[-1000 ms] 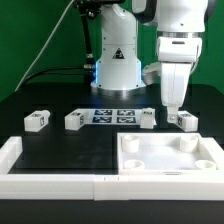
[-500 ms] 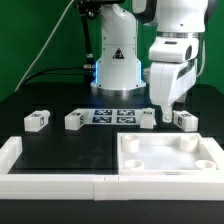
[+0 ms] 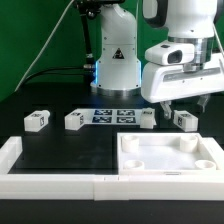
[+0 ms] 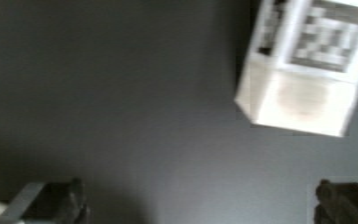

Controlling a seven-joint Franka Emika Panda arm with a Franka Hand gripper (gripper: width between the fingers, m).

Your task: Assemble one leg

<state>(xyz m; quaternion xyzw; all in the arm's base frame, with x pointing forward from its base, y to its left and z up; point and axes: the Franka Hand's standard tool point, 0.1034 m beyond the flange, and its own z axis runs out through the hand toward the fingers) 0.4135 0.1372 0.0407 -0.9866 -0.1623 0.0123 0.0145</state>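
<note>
Several small white legs with tags lie in a row on the black table: one at the far left (image 3: 37,121), one beside it (image 3: 76,120), and two at the exterior view's right (image 3: 147,119) (image 3: 185,120). My gripper (image 3: 173,105) hangs behind and above the rightmost leg and does not touch it. In the wrist view one leg (image 4: 307,70) with its tag lies on the dark table, away from the fingertips (image 4: 51,200). The jaws stand wide apart with nothing between them.
The marker board (image 3: 112,116) lies between the legs, in front of the robot base. The large white tray-shaped piece (image 3: 206,152) sits at the front right. A white rim (image 3: 50,185) runs along the table's front and left.
The hand has turned at the wrist and come slightly lower behind the rightmost leg, and now shows its broad side. The legs have not moved.
</note>
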